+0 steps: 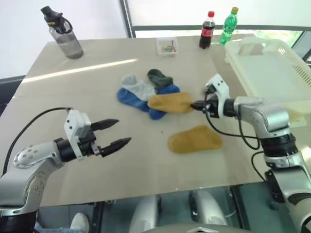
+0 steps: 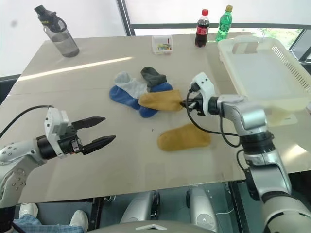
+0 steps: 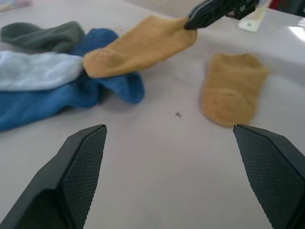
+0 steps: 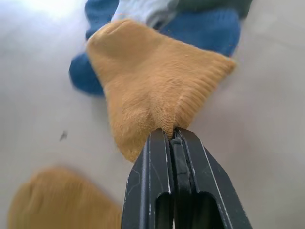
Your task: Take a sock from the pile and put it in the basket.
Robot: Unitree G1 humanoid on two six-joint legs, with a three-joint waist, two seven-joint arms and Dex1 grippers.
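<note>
Mustard sock (image 1: 170, 102) pinched in right fingers (image 1: 197, 105) beside pile (image 1: 146, 90); left fingers (image 1: 114, 133) spread.

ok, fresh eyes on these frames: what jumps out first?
The right claw, shut on the edge of a mustard sock at the pile mid-table. A second mustard sock lies alone nearer the robot. The cream basket sits on the table's right side, and the left claw hangs open over bare table.

The pile (image 1: 148, 92) mixes blue, light grey and dark green socks (two mustard ones (image 1: 195, 139) besides).
</note>
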